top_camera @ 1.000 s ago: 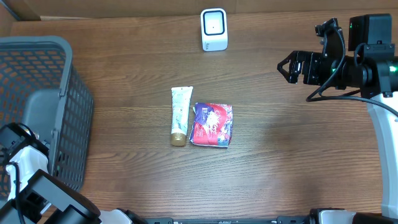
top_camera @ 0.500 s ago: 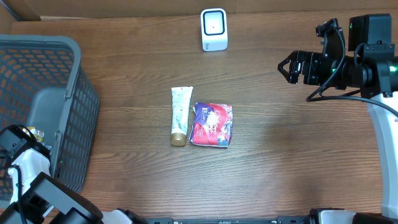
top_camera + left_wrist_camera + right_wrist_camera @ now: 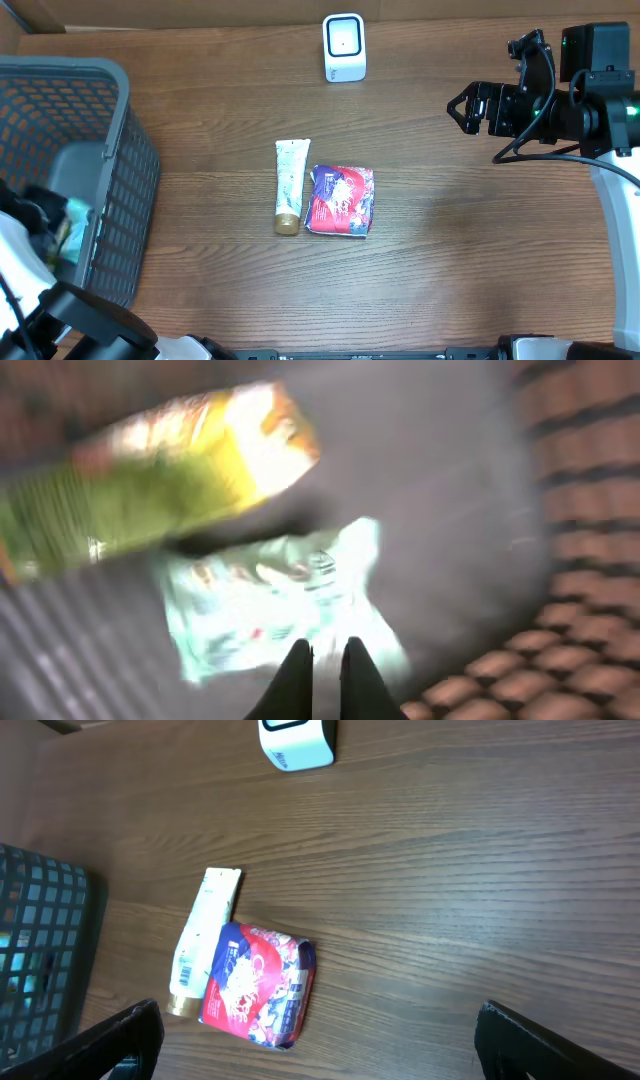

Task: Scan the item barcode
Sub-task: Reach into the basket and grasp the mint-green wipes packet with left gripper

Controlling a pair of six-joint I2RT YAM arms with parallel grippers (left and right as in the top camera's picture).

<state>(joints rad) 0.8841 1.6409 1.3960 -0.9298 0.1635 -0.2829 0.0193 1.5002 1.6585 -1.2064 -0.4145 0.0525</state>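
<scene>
The left gripper (image 3: 325,652) is positioned inside the grey mesh basket (image 3: 120,150) at the left edge of the desk (image 3: 480,240). Its fingers are pressed together, tips well above a pale green packet (image 3: 260,605) lying on the basket floor. The left wrist view is blurred, but the packet is not pinched between them. A yellow-green bag (image 3: 180,470) lies just beyond the packet, also in the basket. The right gripper (image 3: 462,108) hangs above the right side of the desk with its fingers fully spread and nothing between them. At the desk centre, a pale tube (image 3: 290,185) with a gold cap lies flat, cap toward the near edge. A red patterned pouch (image 3: 341,200) lies just beside it on its right. The white scanner (image 3: 344,47) stands upright at the far edge, well apart from both items.
</scene>
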